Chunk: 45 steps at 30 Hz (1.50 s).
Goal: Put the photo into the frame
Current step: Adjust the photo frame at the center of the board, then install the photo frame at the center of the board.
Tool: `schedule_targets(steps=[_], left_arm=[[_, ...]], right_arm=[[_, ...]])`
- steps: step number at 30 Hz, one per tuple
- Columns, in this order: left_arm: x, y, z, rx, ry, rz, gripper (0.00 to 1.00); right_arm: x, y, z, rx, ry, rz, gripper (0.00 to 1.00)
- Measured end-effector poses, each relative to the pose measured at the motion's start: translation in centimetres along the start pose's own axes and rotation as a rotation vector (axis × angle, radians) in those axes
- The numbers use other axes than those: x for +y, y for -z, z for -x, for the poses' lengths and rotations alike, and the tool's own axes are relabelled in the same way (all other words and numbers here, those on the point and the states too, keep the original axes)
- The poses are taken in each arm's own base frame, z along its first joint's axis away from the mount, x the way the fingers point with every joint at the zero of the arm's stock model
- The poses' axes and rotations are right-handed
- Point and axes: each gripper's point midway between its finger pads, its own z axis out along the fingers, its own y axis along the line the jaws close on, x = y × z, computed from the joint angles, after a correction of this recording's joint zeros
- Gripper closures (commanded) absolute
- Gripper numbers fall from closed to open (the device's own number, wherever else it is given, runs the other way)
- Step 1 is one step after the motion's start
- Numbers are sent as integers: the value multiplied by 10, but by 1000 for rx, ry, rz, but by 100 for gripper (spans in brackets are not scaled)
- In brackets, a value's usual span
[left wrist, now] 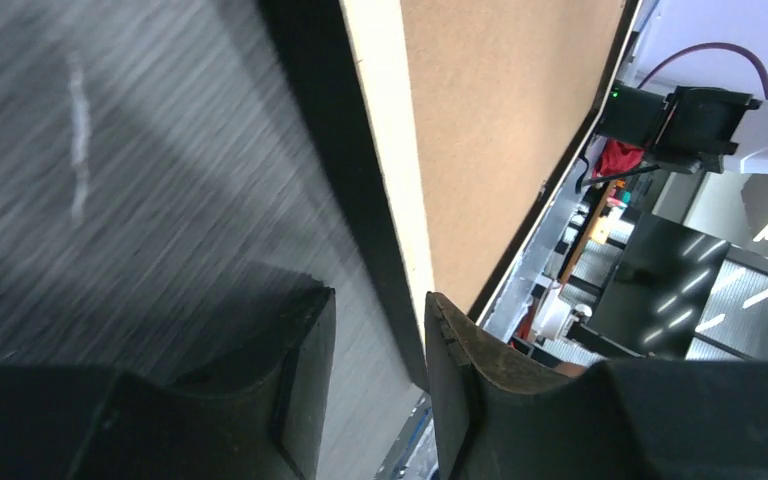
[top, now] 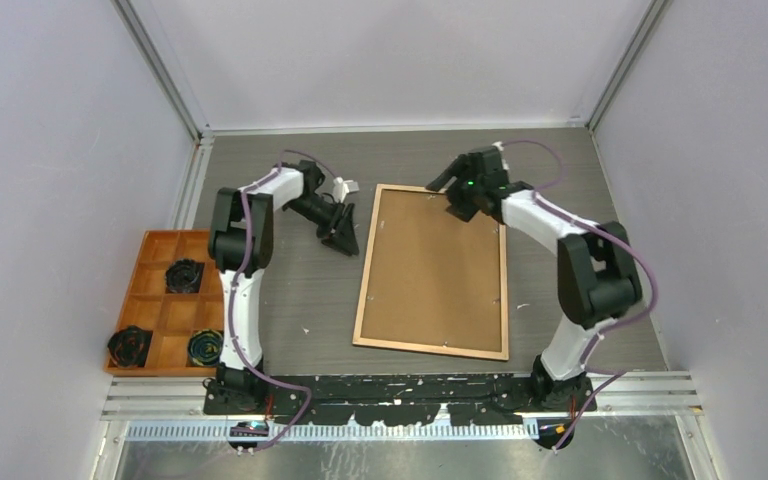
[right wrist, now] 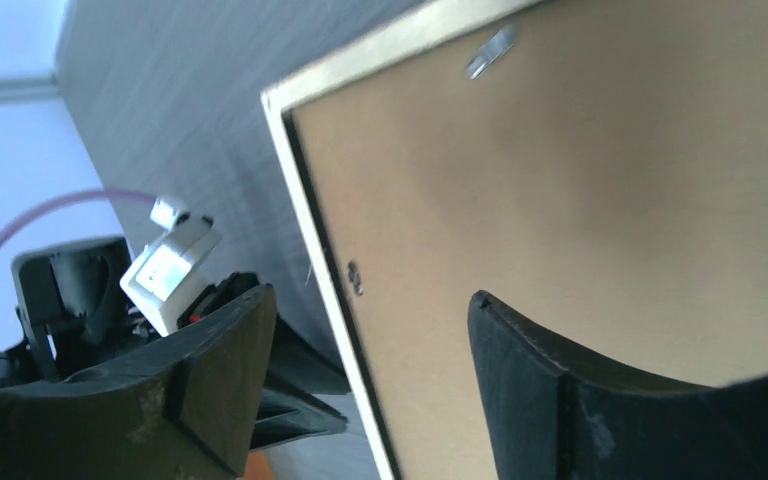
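Can't spot the photo anywhere: likely tucked beneath the backing board point(top: 432, 265), but no telling from here. Finding the frame point(top: 430, 349) face down in the middle of the worktop point(top: 290, 290), pale wooden back up, presumably for loading from behind. Seeing that board seated inside the rails, with a small metal tab point(right wrist: 490, 50) lying on it near the far edge. Over to the left claw point(left wrist: 380, 300): released, jaws parted, gripping nothing, just beside the left rail. Same for the right claw point(right wrist: 372, 300): spread over the middle of the far edge, empty, probably placed to work the tabs. Further left, spotting a compartmented tray point(top: 156, 312): dark coiled bundles point(top: 184, 275) in three pockets, bare wood elsewhere.
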Motion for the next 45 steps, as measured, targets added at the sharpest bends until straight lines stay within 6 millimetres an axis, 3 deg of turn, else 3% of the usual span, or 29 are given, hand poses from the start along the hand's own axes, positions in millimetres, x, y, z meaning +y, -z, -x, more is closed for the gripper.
schedule_targets(steps=[5,10,14,24,45], left_arm=[[-6,-11,5,-6,25,-23,68],[-3,-12,8,-23,30,-23,73],[-3,-13,8,-25,45,-28,74],[-3,-14,8,-27,69,-30,75],[-4,-16,7,-25,57,-18,76]], right_arm=[[22,-40,-52,140,10,35,36],[38,-63,-74,197,-4,65,40],[39,-68,-84,222,-6,67,42],[34,-76,-93,258,-10,56,46],[44,-80,-111,310,-10,79,47]])
